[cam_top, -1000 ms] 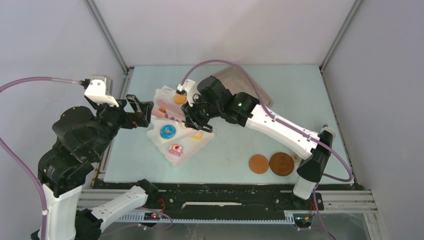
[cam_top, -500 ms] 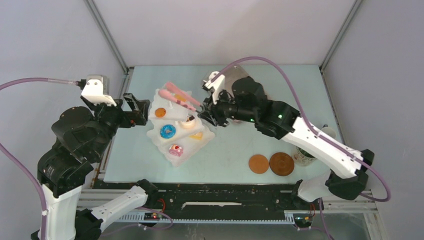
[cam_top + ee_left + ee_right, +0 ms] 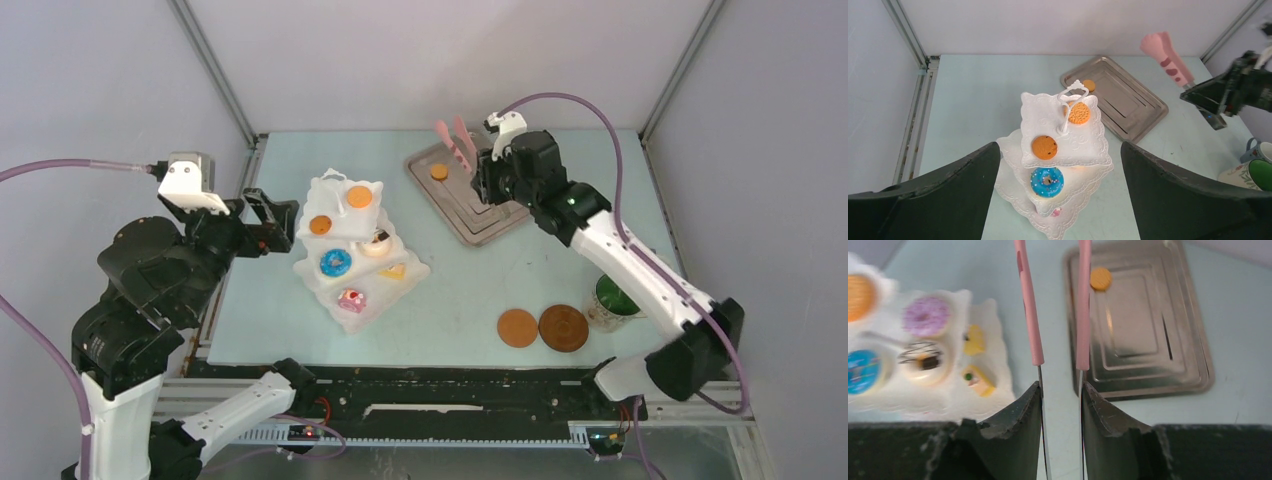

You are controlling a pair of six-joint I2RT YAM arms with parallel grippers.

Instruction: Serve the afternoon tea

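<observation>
The white three-tier stand (image 3: pixel 345 318) stands left of centre. Its top tier bears two orange biscuits (image 3: pixel 359 197). Lower tiers bear a blue doughnut (image 3: pixel 335 263), a pink doughnut (image 3: pixel 351 299) and a cake slice (image 3: pixel 393 270). My left gripper (image 3: pixel 285 222) is open and empty, just left of the stand; in the left wrist view it (image 3: pixel 1060 200) frames the stand (image 3: pixel 1088 145). My right gripper (image 3: pixel 487 170) is shut on the pink tongs (image 3: pixel 455 140) over the silver tray (image 3: pixel 480 215). In the right wrist view the tongs (image 3: pixel 1030 315) are spread and empty. One biscuit (image 3: pixel 1101 278) lies on the tray.
The green-lined mug (image 3: pixel 612 300) stands at the right, under my right arm. Two brown coasters (image 3: pixel 517 327) lie near the front edge. Metal frame posts rise at the back corners.
My right arm has swung with the tongs from over the stand to the back, above the tray. The tray and the mug are now uncovered. My left gripper has hardly moved.
</observation>
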